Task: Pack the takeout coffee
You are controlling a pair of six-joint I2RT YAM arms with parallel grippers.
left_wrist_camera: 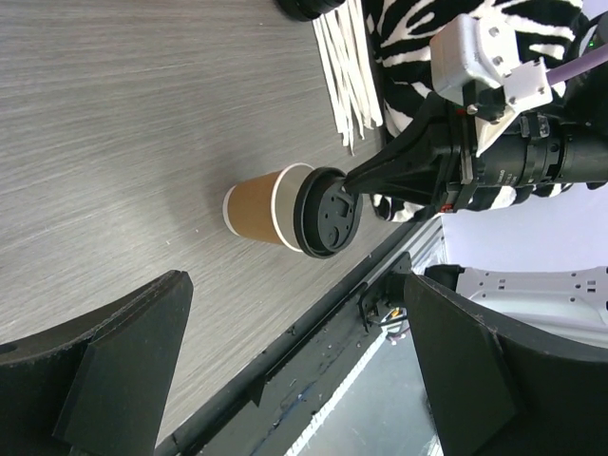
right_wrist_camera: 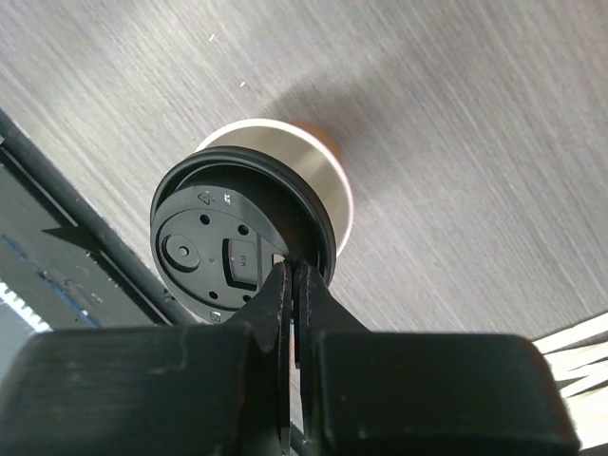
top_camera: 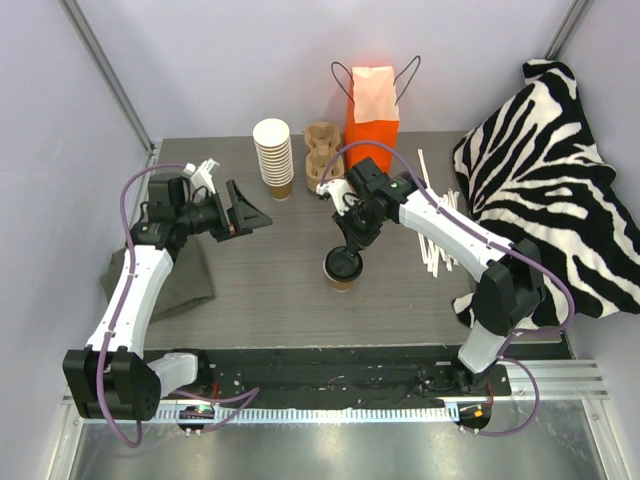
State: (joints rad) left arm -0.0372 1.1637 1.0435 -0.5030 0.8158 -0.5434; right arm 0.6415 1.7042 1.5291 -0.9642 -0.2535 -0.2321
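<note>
My right gripper point(right_wrist_camera: 290, 277) is closed. Its two black fingers are pinched shut on the thin rim of the round black plastic lid. This lid tops the small brown paper takeout coffee cup point(top_camera: 343, 270). The cup stands upright on the grey wood-grain table point(top_camera: 260, 285), in the centre of the top view, a little under the middle and near the front edge.

The danger I see is this: I hold the lid only at one side. If I push down there, the light cup can tip toward the table edge, or the lid can pop up on the far side. In the right wrist view the lid seems to sit a little off the white rim, but I cannot tell this for sure. If it is loose, the coffee can spill when the cup is lifted.

My left gripper point(top_camera: 244, 212) hangs wide open at the left of the top view, well apart from the cup, so it gives no support.

The orange paper bag point(top_camera: 372, 115) stands at the upper centre, far behind the cup. The tall stack of paper cups point(top_camera: 273, 155) and the brown cardboard cup holder point(top_camera: 322, 150) stand just beside it, so a careless carry can knock them.
</note>
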